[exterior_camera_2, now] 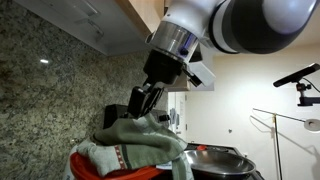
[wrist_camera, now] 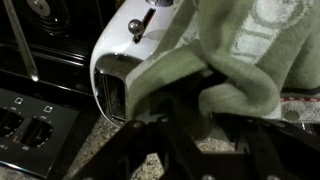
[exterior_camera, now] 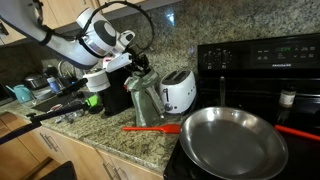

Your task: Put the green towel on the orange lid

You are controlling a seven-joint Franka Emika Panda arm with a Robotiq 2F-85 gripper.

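The green towel point(exterior_camera: 146, 100) lies bunched below my gripper point(exterior_camera: 140, 72) on the granite counter beside a white toaster. In an exterior view the towel point(exterior_camera_2: 140, 142) drapes down over an orange lid point(exterior_camera_2: 86, 166), whose rim shows under the cloth. My gripper point(exterior_camera_2: 146, 104) is directly above, releasing the towel's top fold. A flat orange-red edge point(exterior_camera: 150, 128) shows at the towel's foot. In the wrist view the towel point(wrist_camera: 235, 55) fills the upper right. My dark fingers point(wrist_camera: 195, 110) open in its folds. The lid is hidden there.
A white toaster point(exterior_camera: 178, 91) point(wrist_camera: 125, 55) stands right next to the towel. A steel pan point(exterior_camera: 233, 140) with a steel handle sits on the black stove point(exterior_camera: 260, 60). A dish rack with utensils point(exterior_camera: 50, 85) is at the counter's far end. The stove knobs point(wrist_camera: 30, 125) are close.
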